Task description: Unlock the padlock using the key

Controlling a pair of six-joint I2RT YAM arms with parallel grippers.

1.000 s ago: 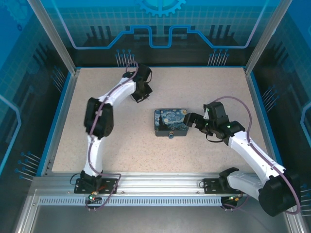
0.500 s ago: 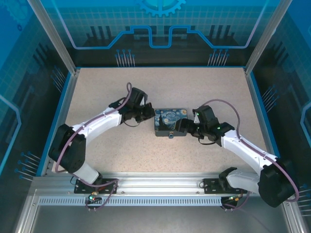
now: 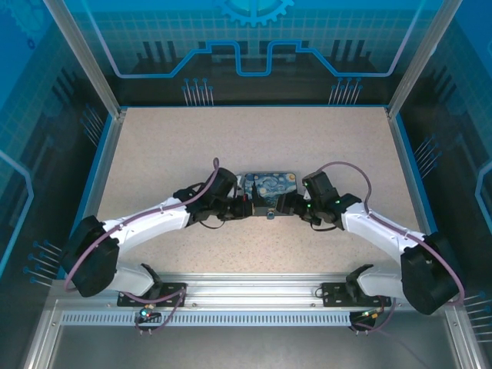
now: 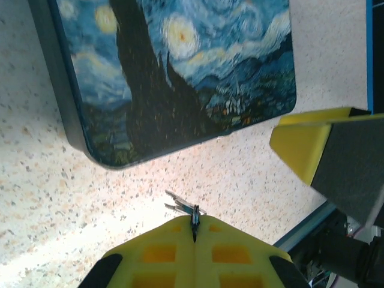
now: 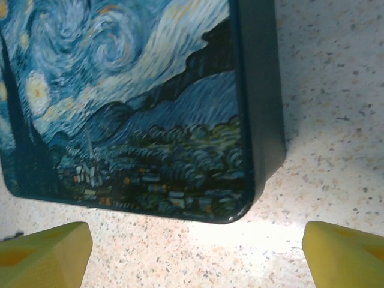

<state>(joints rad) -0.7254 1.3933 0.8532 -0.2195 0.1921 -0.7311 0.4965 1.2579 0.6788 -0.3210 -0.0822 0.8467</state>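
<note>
- Your left arm is sweeping in from behind and to the left of the box. Half a second ago it was level with the left side of the box [image 3: 270, 184], and now it is sitting at the near-left corner.
- Your right arm is creeping in too, closing toward the near-right corner of the box.
- Your left gripper [image 4: 195, 231] is pinching its yellow fingers flat together, and the key [image 4: 194, 214] is poking out from between the tips as a dark sliver with a forked end.
- In the left wrist view the key is hanging just over the speckled table, a little short of the box's rounded corner and touching nothing else.
- Your right gripper [image 5: 192, 258] is spreading its fingers wide, one yellow tip at each lower corner of its own view, and it is gripping nothing.
- From above, the padlock [image 3: 270, 217] is showing as a tiny speck at the middle of the box's near edge, right between the two grippers.
- It is too small to tell whether its shackle is closed.
- So, as I'm judging it, you're holding the key and both arms are in position around the lock.
- You're still waiting on steadying the padlock, inserting the key and turning it, so this looks like the early-middle of the job.
</note>
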